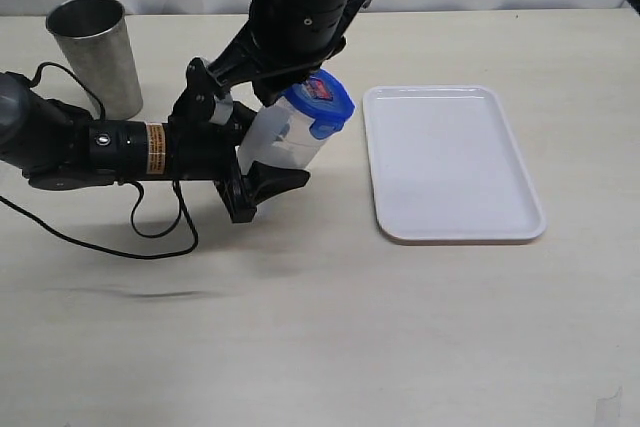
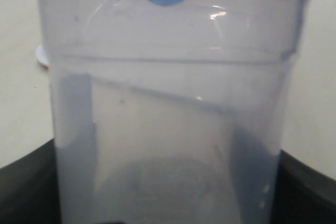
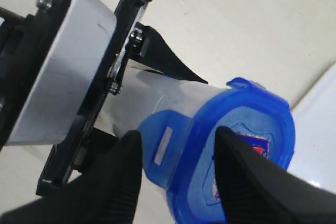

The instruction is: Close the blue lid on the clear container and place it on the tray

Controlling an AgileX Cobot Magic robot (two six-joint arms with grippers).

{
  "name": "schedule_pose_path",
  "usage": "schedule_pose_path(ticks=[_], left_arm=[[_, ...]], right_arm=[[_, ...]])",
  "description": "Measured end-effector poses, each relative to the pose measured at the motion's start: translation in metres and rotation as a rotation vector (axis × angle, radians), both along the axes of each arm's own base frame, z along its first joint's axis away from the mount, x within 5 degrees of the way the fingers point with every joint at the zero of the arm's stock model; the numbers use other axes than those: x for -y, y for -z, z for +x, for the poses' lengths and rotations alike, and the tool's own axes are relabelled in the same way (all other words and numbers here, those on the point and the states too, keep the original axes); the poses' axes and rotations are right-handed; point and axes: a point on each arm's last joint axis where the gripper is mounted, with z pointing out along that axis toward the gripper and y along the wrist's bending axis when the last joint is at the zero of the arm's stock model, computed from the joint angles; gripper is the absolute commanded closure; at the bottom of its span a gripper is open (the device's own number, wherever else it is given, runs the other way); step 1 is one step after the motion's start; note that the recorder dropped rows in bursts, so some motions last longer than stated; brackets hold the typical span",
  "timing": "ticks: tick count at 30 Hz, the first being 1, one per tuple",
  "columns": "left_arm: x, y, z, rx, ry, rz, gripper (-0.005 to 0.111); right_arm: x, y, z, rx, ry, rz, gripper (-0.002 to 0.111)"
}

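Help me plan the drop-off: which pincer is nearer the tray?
Right. The right pincer is at the blue lid, near the tray's edge; the left pincer holds the clear container body, farther from it.

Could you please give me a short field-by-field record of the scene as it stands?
container: clear, tilted, mouth toward the tray
lid: blue, on the container's mouth; latching unclear
left hand: shut on the container's body
right hand: fingers straddle the lid's edge; grip unclear
tray: white, nothing on it, right of the container in the exterior view
cup: grey metal, upright, far left
task stage: container not yet on the tray
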Motion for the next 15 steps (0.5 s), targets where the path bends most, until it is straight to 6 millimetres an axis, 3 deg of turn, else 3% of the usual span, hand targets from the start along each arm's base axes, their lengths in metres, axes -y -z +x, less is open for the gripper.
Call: schedule_pose_path(ticks=[6, 15], left_arm=[[0.0, 0.0, 0.0, -0.004, -0.005, 0.004, 0.107], [0.0, 0.0, 0.0, -0.001, -0.002, 0.001, 0.107]], right_arm=[[-0.016, 0.008, -0.01, 0.097, -0.081, -0.175, 0.078], [-0.017, 0.002, -0.014, 0.126, -0.104, -0.169, 0.077]])
